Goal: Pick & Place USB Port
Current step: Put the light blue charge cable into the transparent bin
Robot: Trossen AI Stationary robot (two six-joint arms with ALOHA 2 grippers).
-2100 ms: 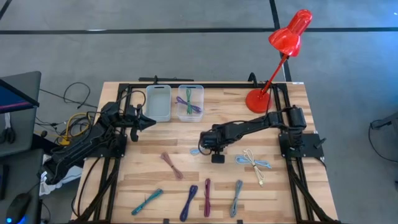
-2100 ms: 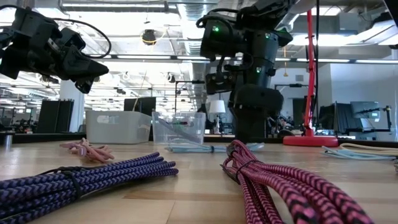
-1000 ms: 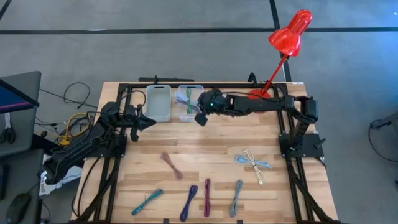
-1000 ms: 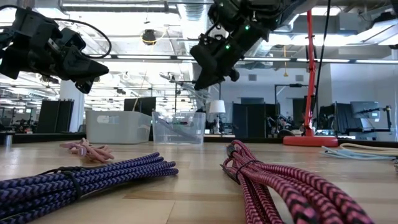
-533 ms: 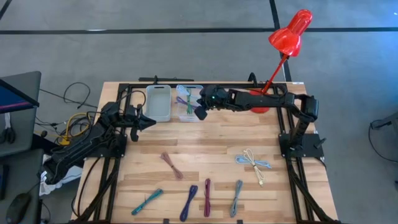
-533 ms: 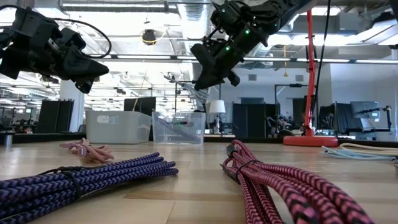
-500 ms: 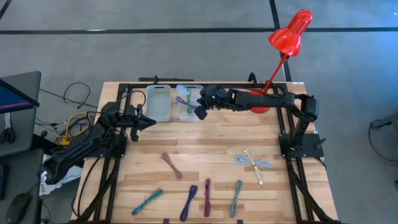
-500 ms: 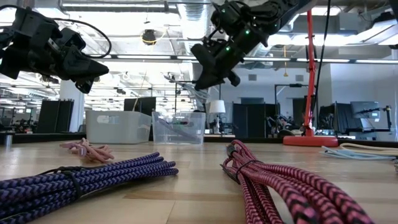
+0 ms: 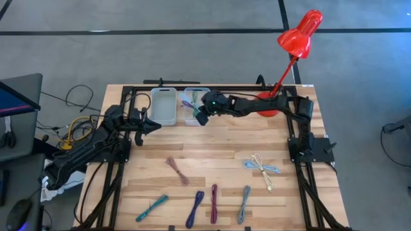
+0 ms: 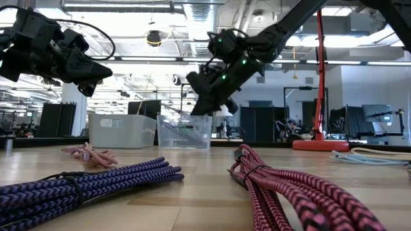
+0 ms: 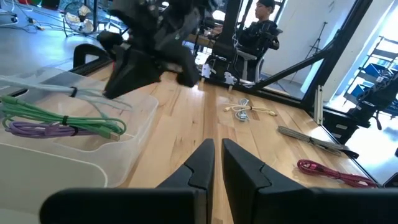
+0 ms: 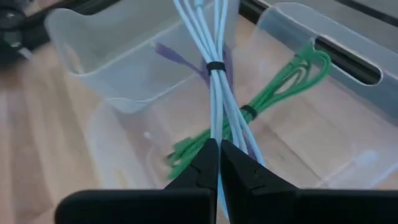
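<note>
Right end effector grips blue cable over cable-filled bin.

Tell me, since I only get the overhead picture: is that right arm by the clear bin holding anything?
Observer: Yes. Its wrist camera shows the right jaws shut on a pale blue cable, tied in a bundle.
Operator: Is it inside the bin?
Observer: Not quite. From table height, the jaws hang just above the bin rim, tilted down towards it.
Operator: What's already in there?
Observer: A green cable bundle lies on the bottom, directly under the blue one, with a purple cable beside it.
</note>
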